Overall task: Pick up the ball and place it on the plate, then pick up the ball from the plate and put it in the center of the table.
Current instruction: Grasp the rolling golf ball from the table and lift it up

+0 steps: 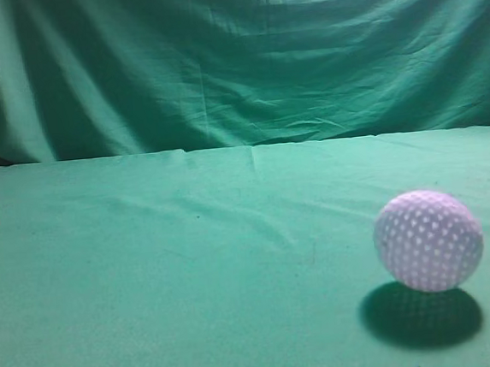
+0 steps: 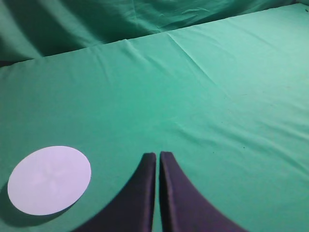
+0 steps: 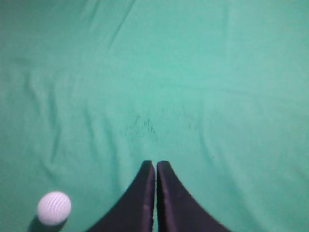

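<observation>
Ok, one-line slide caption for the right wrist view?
Shut right claw above green cloth, white ball lying off to its left.

A white dimpled ball rests on the green cloth. A flat white round plate lies elsewhere on it.

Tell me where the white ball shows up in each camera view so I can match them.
Exterior view: ball at lower right, on the green cloth.
Left wrist view: not in it; only the plate shows.
Right wrist view: ball at bottom left, left of the shut tool.
Shared landmark: the green cloth.
</observation>
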Controlling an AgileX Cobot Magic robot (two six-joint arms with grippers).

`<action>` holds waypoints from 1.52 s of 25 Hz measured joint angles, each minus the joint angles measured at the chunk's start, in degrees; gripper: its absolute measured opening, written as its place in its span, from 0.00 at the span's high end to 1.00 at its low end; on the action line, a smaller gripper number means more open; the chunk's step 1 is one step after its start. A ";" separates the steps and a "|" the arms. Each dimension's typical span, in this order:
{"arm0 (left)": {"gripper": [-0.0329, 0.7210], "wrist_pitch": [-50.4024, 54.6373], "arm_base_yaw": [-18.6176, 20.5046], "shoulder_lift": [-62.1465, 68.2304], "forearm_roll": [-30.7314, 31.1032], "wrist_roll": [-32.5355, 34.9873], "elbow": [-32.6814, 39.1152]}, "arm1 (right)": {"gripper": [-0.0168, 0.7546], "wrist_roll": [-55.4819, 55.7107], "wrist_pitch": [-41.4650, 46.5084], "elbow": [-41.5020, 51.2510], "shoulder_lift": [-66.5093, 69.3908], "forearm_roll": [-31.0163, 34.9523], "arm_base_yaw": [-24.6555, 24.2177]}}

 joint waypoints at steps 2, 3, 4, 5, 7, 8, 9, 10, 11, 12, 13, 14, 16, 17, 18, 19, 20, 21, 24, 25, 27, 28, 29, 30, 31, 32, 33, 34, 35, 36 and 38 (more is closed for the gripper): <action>0.96 0.00 0.00 0.00 0.00 0.14 0.00 | 0.98 -0.83 2.71 -1.86 4.05 -1.00 0.96; 0.96 0.00 0.00 0.00 0.00 0.29 0.10 | 0.98 -1.10 3.18 -2.69 5.91 -1.46 2.31; 0.96 0.10 0.00 0.00 0.00 0.61 0.23 | 0.98 -1.21 3.45 -3.42 7.28 -2.14 4.00; 0.96 0.12 0.00 0.00 0.00 0.87 0.38 | 0.98 -1.21 3.59 -3.97 8.81 -2.56 5.92; 0.96 0.12 0.00 0.00 0.00 1.67 0.38 | 0.98 -1.31 3.59 -5.21 11.75 -2.92 9.65; 0.96 0.12 0.00 0.00 0.00 2.06 0.38 | 0.98 -1.31 3.59 -5.57 12.97 -2.92 11.73; 0.96 0.12 0.00 0.00 0.00 2.18 0.38 | 0.98 -1.19 3.59 -6.04 14.51 -2.92 13.41; 0.96 0.12 0.00 0.00 0.00 2.34 0.38 | 0.98 -0.79 3.59 -6.43 16.14 -3.00 15.35; 0.96 0.12 0.00 0.00 0.00 2.36 0.38 | 0.98 -0.25 3.59 -6.83 17.55 -3.04 17.17; 0.96 0.12 0.00 0.00 0.00 2.36 0.38 | 0.98 0.34 3.59 -7.07 19.36 -3.14 18.87; 0.96 0.12 0.00 0.00 0.00 2.47 0.38 | 0.98 0.44 3.59 -7.43 21.28 -3.14 20.24; 0.96 0.12 0.00 0.00 0.00 2.45 0.38 | 0.98 0.56 3.59 -7.70 23.17 -3.14 21.82; 0.96 0.12 0.00 0.00 0.00 2.45 0.38 | 0.98 0.91 3.59 -8.56 26.58 -3.25 24.75; 0.96 0.12 0.00 0.00 0.00 2.49 0.38 | 0.98 0.90 3.59 -9.12 28.35 -3.25 25.83; 0.96 0.12 0.00 0.00 0.00 2.58 0.38 | 0.98 1.41 3.59 -9.76 30.09 -3.48 26.96; 0.96 0.12 0.00 0.00 0.12 2.58 0.38 | 0.98 2.38 3.47 -10.34 31.48 -4.02 27.88; 0.96 0.12 0.00 0.00 0.19 2.58 0.38 | 0.98 3.37 3.47 -11.04 33.10 -4.71 28.52; 0.96 0.12 0.00 0.00 0.49 2.58 0.38 | 0.98 4.38 3.47 -11.80 34.62 -5.32 29.19; 0.96 0.12 0.00 0.00 1.23 2.58 0.38 | 0.98 5.35 3.72 -13.79 38.38 -7.38 31.19; 0.96 0.12 0.00 0.00 1.34 2.58 0.38 | 0.98 5.48 3.83 -14.32 39.53 -7.86 32.09; 0.96 0.12 0.00 0.00 1.34 2.58 0.38 | 0.98 5.48 4.03 -14.70 41.44 -9.80 33.52; 0.96 0.12 0.00 0.00 1.45 2.58 0.38 | 0.98 5.48 4.03 -14.85 42.45 -10.75 33.88; 0.96 0.12 0.00 0.00 1.45 2.58 0.38 | 0.98 5.48 4.03 -14.89 43.22 -12.02 34.10; 0.96 0.12 0.00 0.00 1.45 2.58 0.38 | 0.98 5.60 4.18 -14.89 44.09 -13.12 34.18; 0.96 0.12 0.00 0.00 1.45 2.58 0.38 | 0.98 5.87 4.30 -14.89 44.87 -13.85 34.18; 0.96 0.12 0.00 0.00 1.45 2.58 0.38 | 0.92 6.34 4.29 -14.89 45.48 -14.21 34.18; 0.96 0.12 0.00 0.00 1.45 2.58 0.38 | 0.86 6.58 4.29 -14.89 45.81 -14.30 34.18; 0.96 0.12 0.00 0.00 1.45 2.58 0.38 | 0.79 6.74 4.17 -14.89 46.25 -14.36 34.18; 0.96 0.12 0.00 0.00 1.45 2.58 0.38 | 0.70 7.03 3.92 -14.89 46.48 -14.36 34.18; 0.96 0.12 0.00 0.00 1.45 2.58 0.38 | 0.62 7.60 3.50 -14.89 46.94 -14.45 34.18; 0.96 0.12 0.00 0.00 1.45 2.58 0.38 | 0.42 9.73 2.61 -14.98 47.83 -14.45 34.18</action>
